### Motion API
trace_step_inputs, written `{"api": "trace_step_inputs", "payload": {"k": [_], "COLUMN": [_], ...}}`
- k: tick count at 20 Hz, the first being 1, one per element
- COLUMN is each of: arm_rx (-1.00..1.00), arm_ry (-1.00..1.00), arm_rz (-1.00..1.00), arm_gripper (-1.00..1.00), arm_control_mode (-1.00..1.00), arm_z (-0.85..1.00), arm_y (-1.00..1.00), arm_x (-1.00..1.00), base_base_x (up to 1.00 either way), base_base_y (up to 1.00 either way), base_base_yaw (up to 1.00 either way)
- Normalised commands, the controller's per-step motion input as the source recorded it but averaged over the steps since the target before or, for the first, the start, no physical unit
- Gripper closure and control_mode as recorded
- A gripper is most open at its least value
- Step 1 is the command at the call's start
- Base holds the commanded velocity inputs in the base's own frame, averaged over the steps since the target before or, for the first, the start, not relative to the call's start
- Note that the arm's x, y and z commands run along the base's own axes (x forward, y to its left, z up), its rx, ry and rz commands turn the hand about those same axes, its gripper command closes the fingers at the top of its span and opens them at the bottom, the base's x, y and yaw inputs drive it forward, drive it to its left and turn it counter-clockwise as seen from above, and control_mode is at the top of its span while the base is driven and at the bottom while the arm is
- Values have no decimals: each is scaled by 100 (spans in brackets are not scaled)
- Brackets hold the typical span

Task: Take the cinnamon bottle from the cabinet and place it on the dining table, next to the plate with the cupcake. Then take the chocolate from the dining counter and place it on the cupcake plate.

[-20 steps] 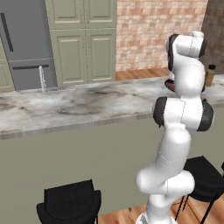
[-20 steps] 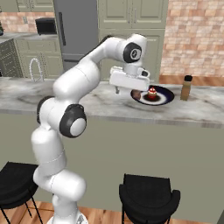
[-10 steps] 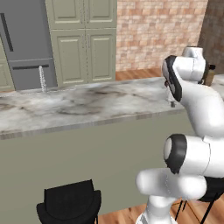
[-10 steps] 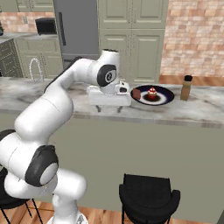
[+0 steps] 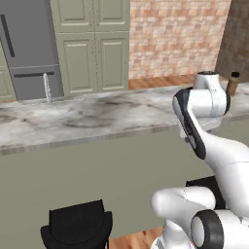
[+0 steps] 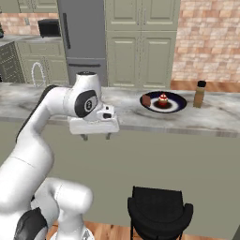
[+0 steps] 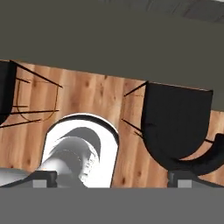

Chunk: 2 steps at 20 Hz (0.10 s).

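The dark plate (image 6: 174,107) lies on the marble dining table (image 6: 215,118). On it stand the cupcake (image 6: 162,100) and, at its left edge, the reddish-brown chocolate (image 6: 146,100). The cinnamon bottle (image 6: 200,94) stands upright just right of the plate and also shows in the left base view (image 5: 233,83). My gripper (image 6: 96,136) hangs in front of the table's front edge, well left of the plate. It is open, points down, and holds nothing. In the hand view the gripper (image 7: 116,178) faces the wooden floor, with the table's plain side across the top.
Black stools (image 6: 157,210) (image 5: 78,226) stand on the floor below the table edge. A curved faucet (image 6: 36,74) rises at the left end of the marble. Behind are a grey fridge (image 6: 83,37), tall pantry doors (image 6: 140,44) and a brick wall (image 6: 206,37).
The arm has swung away from the plate, leftward and down past the table's front edge, jaws still wide. The chocolate stays on the plate.
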Motion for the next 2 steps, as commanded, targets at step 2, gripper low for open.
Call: {"api": "trace_step_inputs", "payload": {"k": [2], "arm_rx": [17], "arm_ry": [21], "arm_rz": [0], "arm_gripper": [-100], "arm_control_mode": [-100], "arm_z": [7], "arm_y": [19], "arm_x": [-57], "base_base_x": [0], "base_base_y": [0], "base_base_yaw": [0]}}
